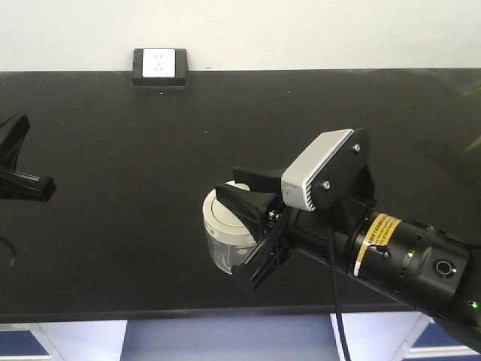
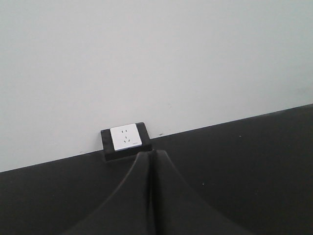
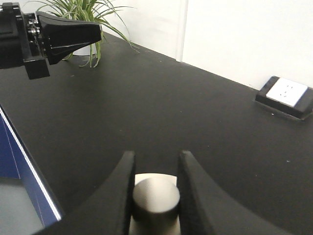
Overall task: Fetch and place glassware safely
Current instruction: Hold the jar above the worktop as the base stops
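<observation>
The glassware (image 1: 224, 235), a squat clear jar with a cream-white lid, is near the front edge of the black table (image 1: 150, 150). My right gripper (image 1: 227, 182) reaches over it from the right, its fingers shut on the lid's central knob (image 3: 155, 197). In the right wrist view the knob fills the gap between the two black fingers (image 3: 128, 164), with the white lid showing beneath. The jar hangs above the table. My left gripper (image 1: 46, 186) hovers at the far left, shut and empty (image 2: 151, 153).
A white wall socket in a black box (image 1: 159, 66) sits at the table's back edge by the wall. A green potted plant (image 3: 83, 13) stands at the far right end. The table's front edge runs just below the jar, with blue cabinet fronts (image 1: 22, 342) under it.
</observation>
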{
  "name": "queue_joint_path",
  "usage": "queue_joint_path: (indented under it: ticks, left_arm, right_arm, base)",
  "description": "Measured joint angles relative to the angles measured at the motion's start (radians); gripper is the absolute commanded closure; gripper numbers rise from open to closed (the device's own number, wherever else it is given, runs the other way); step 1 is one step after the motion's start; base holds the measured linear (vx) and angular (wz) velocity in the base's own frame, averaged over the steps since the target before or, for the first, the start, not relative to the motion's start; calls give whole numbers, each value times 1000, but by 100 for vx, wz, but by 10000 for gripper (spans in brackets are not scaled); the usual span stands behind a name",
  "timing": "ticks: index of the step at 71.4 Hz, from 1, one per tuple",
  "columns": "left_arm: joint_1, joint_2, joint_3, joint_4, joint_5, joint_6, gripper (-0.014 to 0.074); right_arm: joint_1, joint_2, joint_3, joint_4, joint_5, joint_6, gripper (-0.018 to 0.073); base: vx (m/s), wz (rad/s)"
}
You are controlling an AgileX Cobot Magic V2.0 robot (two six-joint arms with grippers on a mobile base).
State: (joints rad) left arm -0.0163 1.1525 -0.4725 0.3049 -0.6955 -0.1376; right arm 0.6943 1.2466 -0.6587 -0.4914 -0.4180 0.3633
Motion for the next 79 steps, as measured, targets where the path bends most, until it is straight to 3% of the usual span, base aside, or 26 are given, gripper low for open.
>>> queue_joint_path:
  ticks: [79]
  left_arm:
    - [0, 0, 0, 0, 0, 0, 603]
  right_arm:
    - [0, 0, 0, 0, -2, 0, 560]
  base:
    - [9, 4]
